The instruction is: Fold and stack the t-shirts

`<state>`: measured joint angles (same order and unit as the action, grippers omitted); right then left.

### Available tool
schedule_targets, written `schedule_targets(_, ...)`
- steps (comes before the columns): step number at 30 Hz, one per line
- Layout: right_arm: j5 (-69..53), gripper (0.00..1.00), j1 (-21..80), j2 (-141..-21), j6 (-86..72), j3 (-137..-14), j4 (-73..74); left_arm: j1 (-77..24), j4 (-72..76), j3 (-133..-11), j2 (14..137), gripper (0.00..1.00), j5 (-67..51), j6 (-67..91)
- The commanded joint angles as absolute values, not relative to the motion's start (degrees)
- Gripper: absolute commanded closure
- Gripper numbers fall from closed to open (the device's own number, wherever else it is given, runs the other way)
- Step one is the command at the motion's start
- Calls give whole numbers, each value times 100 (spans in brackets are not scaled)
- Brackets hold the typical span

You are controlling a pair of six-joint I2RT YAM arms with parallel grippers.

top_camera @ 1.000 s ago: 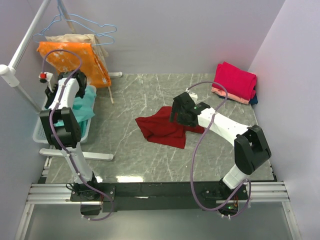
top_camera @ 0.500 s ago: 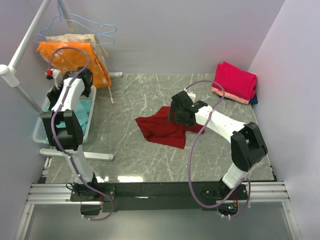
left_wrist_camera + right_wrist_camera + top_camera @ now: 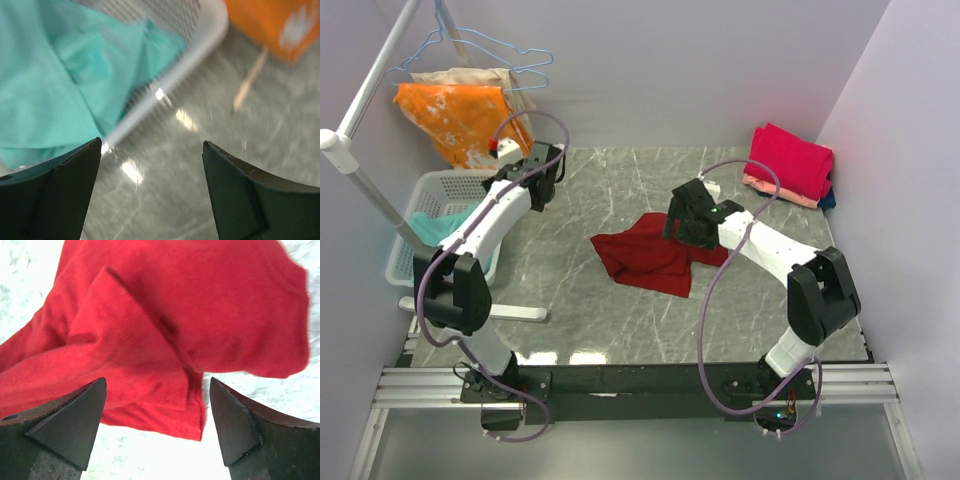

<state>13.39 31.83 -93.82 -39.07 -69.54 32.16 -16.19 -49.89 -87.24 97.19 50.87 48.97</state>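
r gripper (image 3: 157, 382) jaws wide, empty, maroon t-shirt (image 3: 165, 305) crumpled right under it, prob lining up a grab. l gripper (image 3: 151, 145) agape, empty, teal t-shirt (image 3: 50, 90) in basket (image 3: 190, 50) just ahead.

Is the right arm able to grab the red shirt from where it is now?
Probably yes. The right gripper hangs open just above the crumpled red shirt, which lies on the table, and nothing sits between them.
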Motion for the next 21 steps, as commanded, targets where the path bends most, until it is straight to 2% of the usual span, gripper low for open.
schedule_targets(1,1310,11,2936,-8921,-3894,-6759,3024,-1696,-3967,-8114,9186,14,3160,3948)
schedule_targets(6,757,13,2681,-8964,-3674,-6539,2822,-2134,-3525,-7585,8825,23,2312,3473)
schedule_targets(9,493,17,2610,-9122,-3498,-6539,2716,-2398,-3498,-7497,8763,23,2189,3367)
schedule_targets(13,369,28,2593,-9351,-3323,-6670,2558,-2549,-3314,-7357,8719,24,1531,3261)
schedule_targets(20,158,31,2496,-9940,-3147,-7101,2320,-2830,-2997,-7067,8631,24,757,3235)
schedule_targets(21,132,40,2496,-10045,-3120,-7145,2294,-2908,-2997,-7058,8613,25,730,3234)
